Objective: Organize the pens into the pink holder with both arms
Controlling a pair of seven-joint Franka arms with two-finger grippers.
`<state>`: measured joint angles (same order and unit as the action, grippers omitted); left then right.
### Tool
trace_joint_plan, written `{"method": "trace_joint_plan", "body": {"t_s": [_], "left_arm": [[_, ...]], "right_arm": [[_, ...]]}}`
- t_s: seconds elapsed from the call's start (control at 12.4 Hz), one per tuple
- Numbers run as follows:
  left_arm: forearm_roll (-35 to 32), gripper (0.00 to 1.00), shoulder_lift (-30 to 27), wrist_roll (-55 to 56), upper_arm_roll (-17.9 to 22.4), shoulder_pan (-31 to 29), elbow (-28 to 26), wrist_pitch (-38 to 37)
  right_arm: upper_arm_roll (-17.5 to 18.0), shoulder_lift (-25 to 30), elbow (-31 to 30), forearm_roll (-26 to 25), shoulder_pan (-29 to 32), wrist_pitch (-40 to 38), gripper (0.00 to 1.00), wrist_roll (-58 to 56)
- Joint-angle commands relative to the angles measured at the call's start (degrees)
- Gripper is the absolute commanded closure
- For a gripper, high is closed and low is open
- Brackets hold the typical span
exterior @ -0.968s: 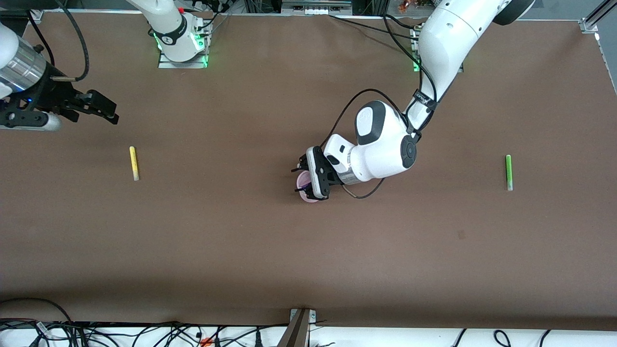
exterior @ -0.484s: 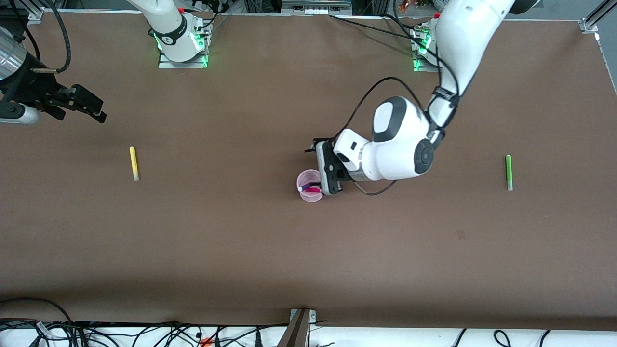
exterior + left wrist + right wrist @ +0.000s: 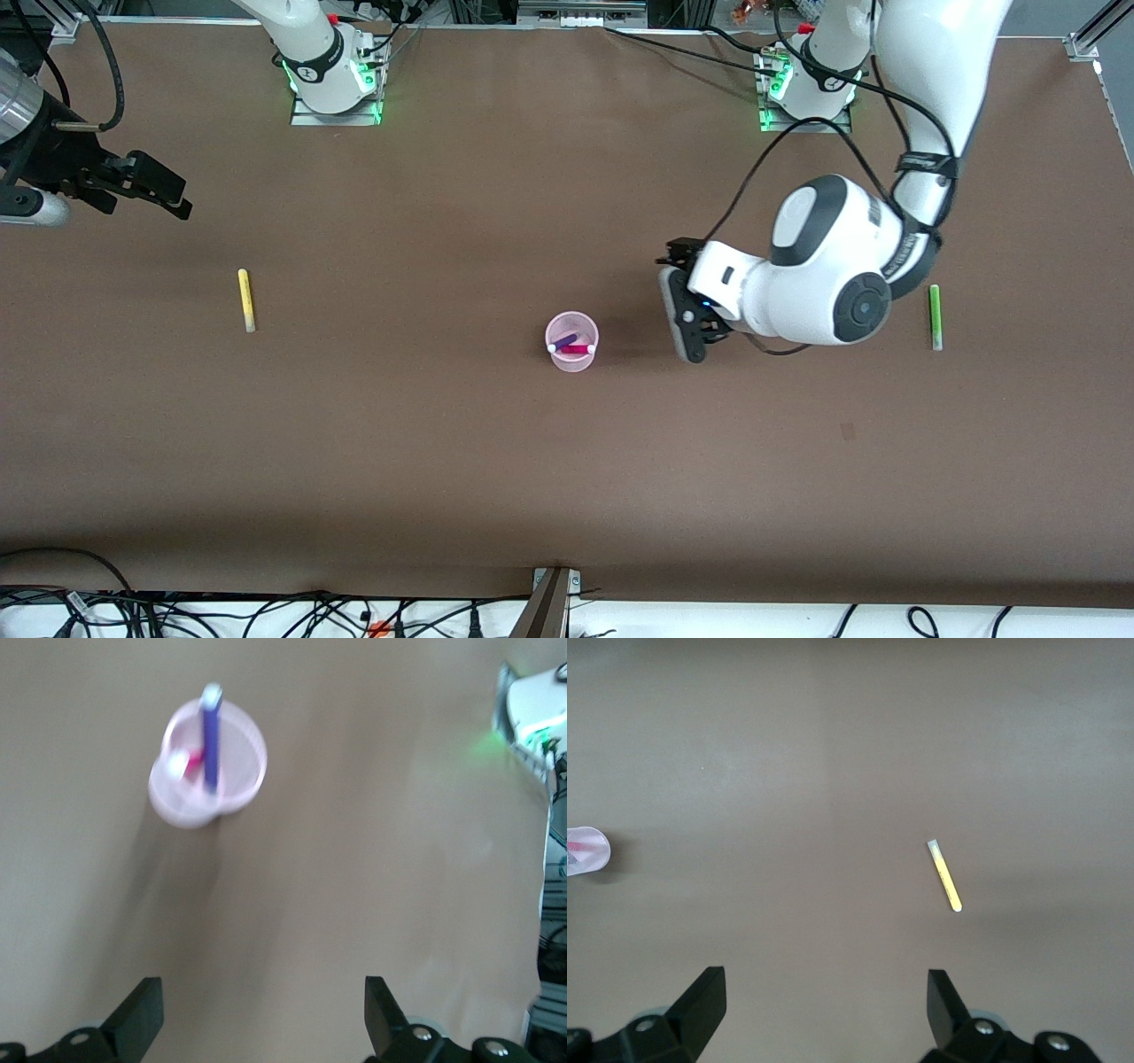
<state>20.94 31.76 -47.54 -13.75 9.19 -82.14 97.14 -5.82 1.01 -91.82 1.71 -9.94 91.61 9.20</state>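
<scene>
Front view: we see the pink holder (image 3: 572, 340) standing mid-counter (image 3: 443, 443) with the purple pen (image 3: 566, 340) and magenta pen (image 3: 577, 349) inside. Our left end effector (image 3: 687, 306), released and empty, hovers beside the holder toward the left arm's end. The green pen (image 3: 934, 316) lies near that end, the yellow pen (image 3: 246, 299) toward the right arm's end. Our right end effector (image 3: 151, 188) waits spread wide above the counter.
</scene>
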Motion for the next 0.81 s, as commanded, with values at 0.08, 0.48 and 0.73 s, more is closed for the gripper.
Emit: {"method": "trace_joint_plan", "body": {"t_s": [0.08, 0.48, 0.73], "left_arm": [[-16.8, 0.0, -3.3, 10.9, -0.1, -2.0, 5.6, -13.6], [-29.6, 0.0, -6.3, 14.8, 5.3, -4.1, 16.3, -22.7], [-29.2, 0.0, -17.5, 15.5, 10.0, -3.3, 5.3, -14.9]], "right_arm": [[0.3, -0.8, 1.6, -0.5, 0.4, -1.4, 0.0, -0.5], [0.4, -2.2, 1.6, -0.2, -0.1, -0.5, 0.0, -0.1], [1.0, -2.9, 1.7, -0.5, -0.4, -0.5, 0.0, 0.0]]}}
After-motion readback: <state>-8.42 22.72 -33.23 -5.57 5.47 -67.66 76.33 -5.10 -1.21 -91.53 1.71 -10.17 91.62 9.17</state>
